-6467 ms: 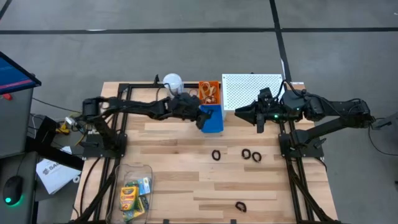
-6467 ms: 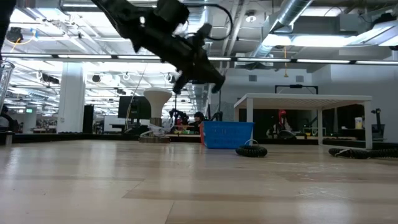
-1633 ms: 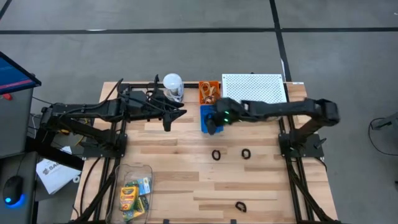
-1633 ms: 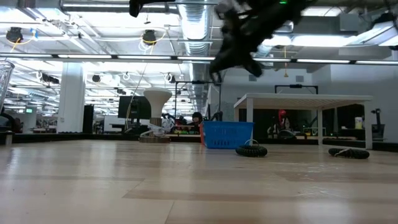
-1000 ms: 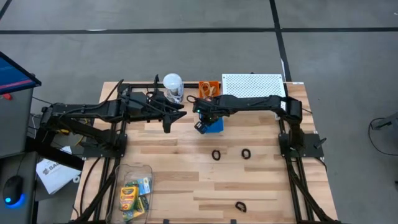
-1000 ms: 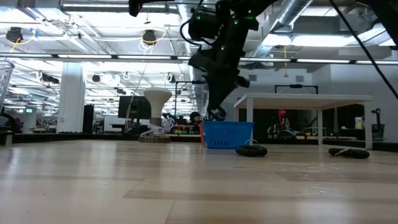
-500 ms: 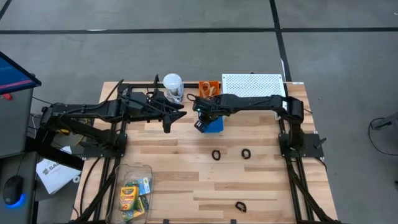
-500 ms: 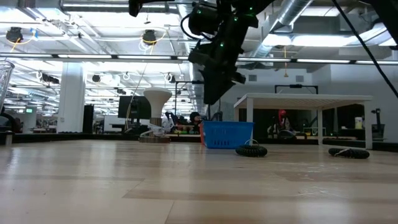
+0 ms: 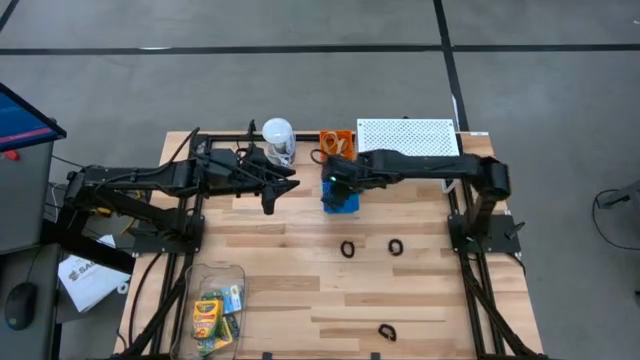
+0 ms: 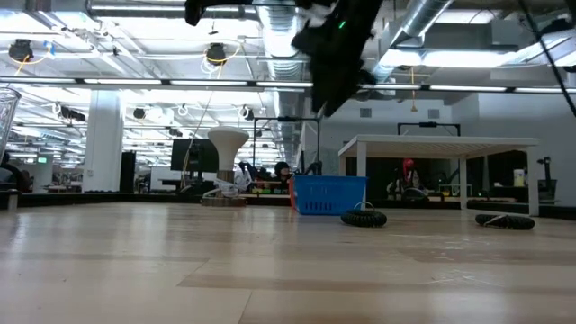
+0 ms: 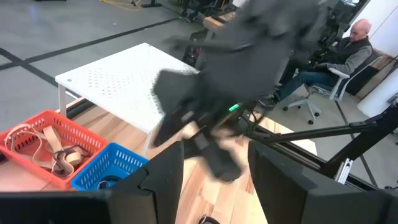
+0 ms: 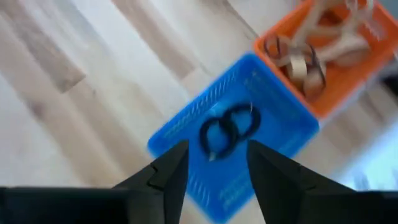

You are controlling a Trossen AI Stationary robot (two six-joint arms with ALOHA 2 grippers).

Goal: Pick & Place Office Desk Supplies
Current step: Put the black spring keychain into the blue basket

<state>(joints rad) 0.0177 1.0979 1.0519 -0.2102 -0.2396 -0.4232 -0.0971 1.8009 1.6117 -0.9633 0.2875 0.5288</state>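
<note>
Item: black ring clips, office supplies being sorted by kind, with the blue basket (image 9: 341, 197) as landmark. Two linked clips (image 12: 229, 129) lie on the basket floor, seen from the right wrist, a judged sign that this bin is the clips' home. Three more clips remain loose on the wooden table (image 9: 300, 290): one (image 9: 348, 248) just in front of the basket, one (image 9: 397, 246) to its right, one (image 9: 387, 330) well forward near the table's front edge. Rubber bands (image 12: 323, 31) fill the orange basket (image 9: 337, 144) touching the blue one's far side. Crayon boxes (image 9: 211, 318) sit in a clear tub (image 9: 232, 272) far forward-left of the basket. Right gripper (image 9: 334, 186) hovers directly above the basket, fingers parted and empty, as after a release. Left gripper (image 9: 268, 200) waits left of the basket, beside the white-lidded jar (image 9: 277, 133), jaws partly apart and holding nothing. White perforated shelf (image 9: 408, 136) stands behind-right of the basket. Change noted: one second earlier the right gripper was lower at the basket and closed; it has since lifted and opened. The clip count on the table matches that of 1.6 seconds back; 6.5 seconds ago there were four.
</note>
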